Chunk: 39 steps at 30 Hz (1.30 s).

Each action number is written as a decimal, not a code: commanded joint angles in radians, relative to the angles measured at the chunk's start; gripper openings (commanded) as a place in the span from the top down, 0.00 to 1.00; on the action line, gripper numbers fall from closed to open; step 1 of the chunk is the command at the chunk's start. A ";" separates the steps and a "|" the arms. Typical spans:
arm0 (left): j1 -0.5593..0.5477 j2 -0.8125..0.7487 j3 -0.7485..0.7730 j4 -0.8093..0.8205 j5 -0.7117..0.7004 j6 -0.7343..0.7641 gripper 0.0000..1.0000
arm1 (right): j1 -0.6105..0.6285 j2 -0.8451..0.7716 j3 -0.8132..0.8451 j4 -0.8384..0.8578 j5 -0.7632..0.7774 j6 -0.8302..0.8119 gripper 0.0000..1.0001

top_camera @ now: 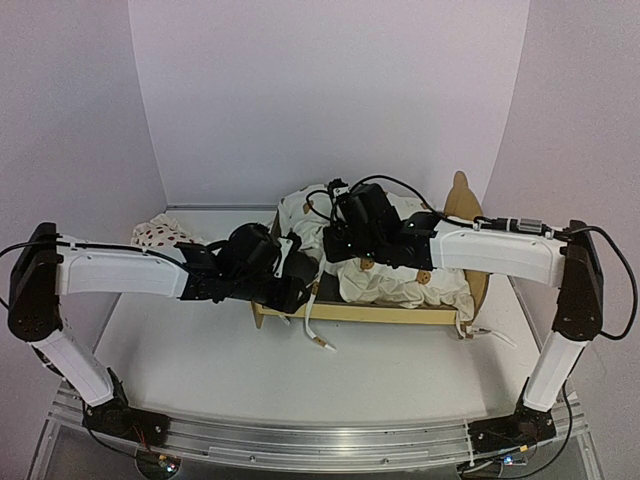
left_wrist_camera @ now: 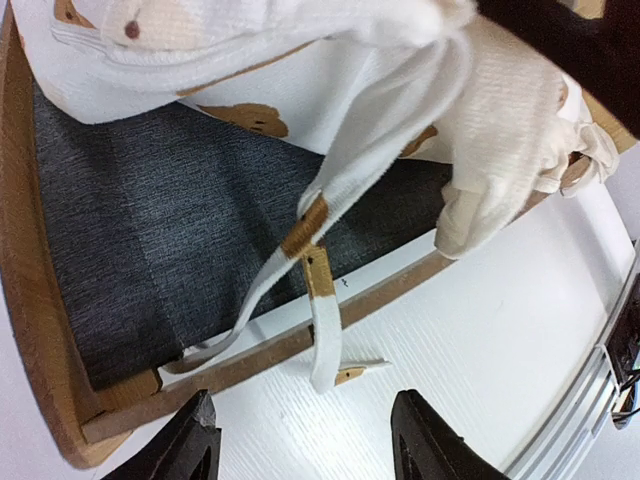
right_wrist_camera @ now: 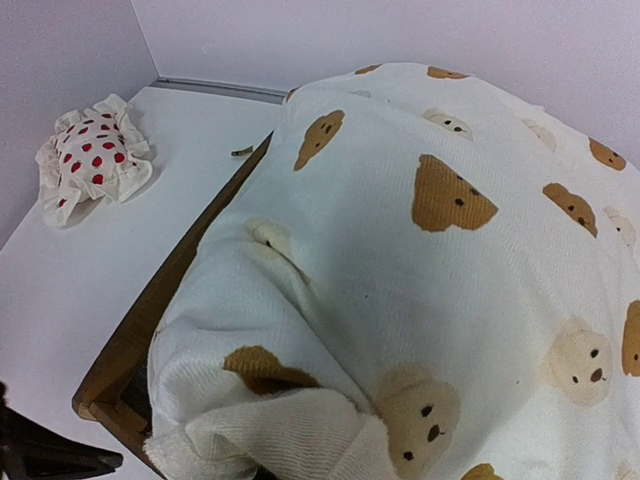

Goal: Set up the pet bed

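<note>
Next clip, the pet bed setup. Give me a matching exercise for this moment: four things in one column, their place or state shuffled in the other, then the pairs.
Things:
A. pet bed
B. bear-print cushion
C. strawberry pillow
D. left claw

States:
1. open, nothing between its fingers
2. lying on the table, apart from the bed
3. bunched up, a tie dangling over the rail
4. dark grey base partly uncovered

Pairs: A-4, B-3, C-2, D-1
</note>
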 commanded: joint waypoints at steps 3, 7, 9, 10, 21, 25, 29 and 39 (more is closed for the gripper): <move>-0.066 -0.126 -0.006 -0.187 -0.111 -0.100 0.39 | -0.010 -0.018 -0.005 0.007 -0.017 0.025 1.00; -0.098 -0.143 -0.093 -0.199 -0.103 -0.166 0.47 | -0.009 -0.032 -0.017 0.002 -0.018 0.033 1.00; -0.100 -0.140 -0.149 -0.165 -0.089 -0.190 0.51 | -0.010 -0.037 -0.023 -0.001 -0.019 0.037 1.00; -0.100 -0.137 -0.168 -0.144 -0.086 -0.197 0.52 | -0.010 -0.038 -0.025 -0.003 -0.021 0.040 1.00; -0.045 -0.049 -0.199 0.030 -0.261 -0.157 0.61 | -0.010 -0.021 -0.019 -0.012 -0.045 0.061 1.00; 0.045 -0.021 -0.199 0.098 -0.245 -0.117 0.66 | -0.010 -0.013 -0.008 -0.012 -0.045 0.059 1.00; 0.130 -0.014 -0.196 0.164 -0.196 -0.061 0.67 | -0.010 0.000 0.008 -0.011 -0.040 0.052 1.00; 0.238 0.103 -0.074 0.239 -0.139 0.083 0.68 | -0.010 0.070 0.079 -0.012 -0.036 0.036 1.00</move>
